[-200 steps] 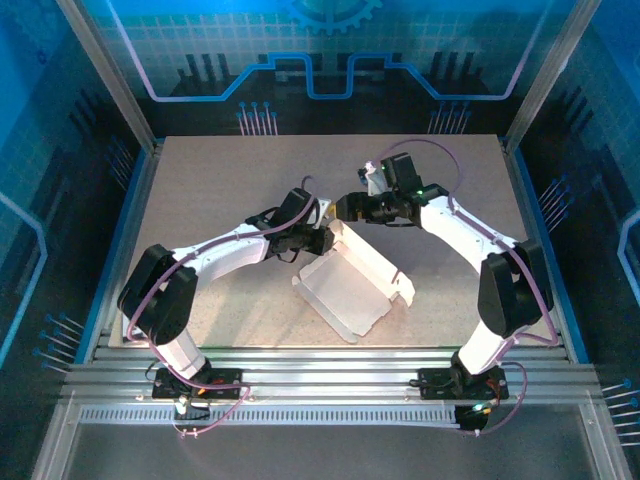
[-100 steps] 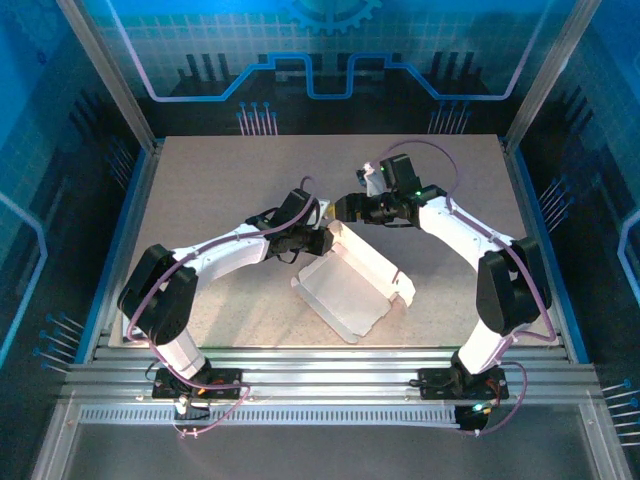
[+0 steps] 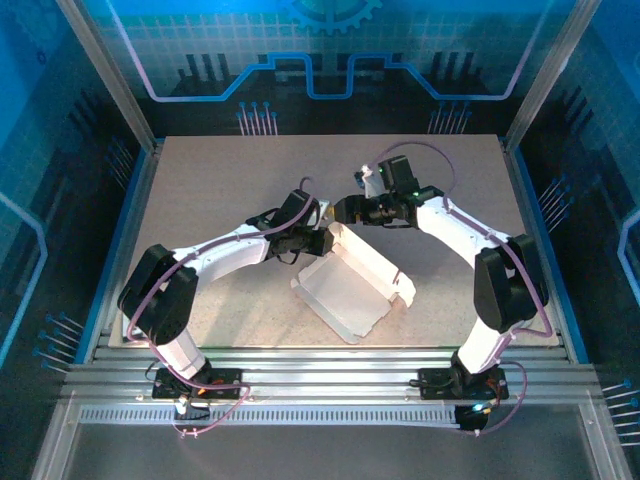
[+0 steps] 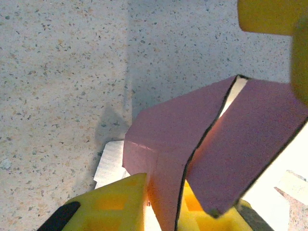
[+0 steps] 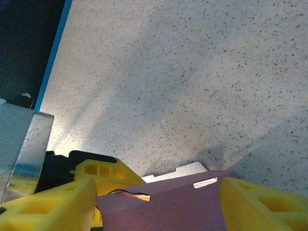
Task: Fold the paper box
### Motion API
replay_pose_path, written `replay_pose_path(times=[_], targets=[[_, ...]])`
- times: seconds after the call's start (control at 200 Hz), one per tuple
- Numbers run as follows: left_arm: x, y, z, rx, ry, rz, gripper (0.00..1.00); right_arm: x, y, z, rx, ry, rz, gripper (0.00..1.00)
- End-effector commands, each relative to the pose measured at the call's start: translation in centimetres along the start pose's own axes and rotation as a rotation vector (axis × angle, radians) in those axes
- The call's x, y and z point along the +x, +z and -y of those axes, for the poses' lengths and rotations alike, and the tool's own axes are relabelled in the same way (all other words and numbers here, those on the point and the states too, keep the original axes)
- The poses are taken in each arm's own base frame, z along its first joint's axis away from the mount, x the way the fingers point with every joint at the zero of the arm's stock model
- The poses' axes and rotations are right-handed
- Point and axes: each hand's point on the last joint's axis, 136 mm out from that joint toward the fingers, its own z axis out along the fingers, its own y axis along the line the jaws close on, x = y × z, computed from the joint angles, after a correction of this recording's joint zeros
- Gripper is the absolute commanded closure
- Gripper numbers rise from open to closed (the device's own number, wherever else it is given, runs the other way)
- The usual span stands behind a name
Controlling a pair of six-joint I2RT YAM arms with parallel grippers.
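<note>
The paper box lies half formed on the table. Its pale inner side faces up, and one long wall stands along the edge nearest the two grippers. The rest of the tray stretches away from them toward the arm bases.

The left gripper is clamped on a pink flap at the far corner. In its wrist view the flap rises from between the yellow fingers and bends over at a crease, with a second panel leaning against it across a dark gap.

The right gripper hangs just beyond the left one, at the same corner. Its jaws stand well apart, with the pink panel lying between them. Whether its fingers press on the card cannot be told. A small slot shows near the panel's top edge.

The step in hand looks like closing this corner, tucking the end flap in against the standing wall. To do it well, the left gripper should probably keep its pinch low and close to the crease, so the card bends on the scored line and does not buckle. The right gripper should then push the panel squarely and slowly. A skewed push could slide the light tray across the table or pop the wall flat.

No brand, label or readable writing shows on the card or the grippers.
</note>
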Motion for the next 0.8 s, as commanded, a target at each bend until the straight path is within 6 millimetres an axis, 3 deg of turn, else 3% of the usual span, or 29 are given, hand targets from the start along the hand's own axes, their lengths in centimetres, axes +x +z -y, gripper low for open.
replay_pose_path(times=[0.0,0.795], targets=[[0.4,-0.1,1.4,0.043,0.002,-0.003,0.81,1.1,1.1,0.6,0.007,-0.017,-0.029,0.32],[-0.4,-0.2,2.0,0.067,-0.024,0.025,0.72,1.1,1.3,0.3,0.024,-0.054,-0.037,0.37]])
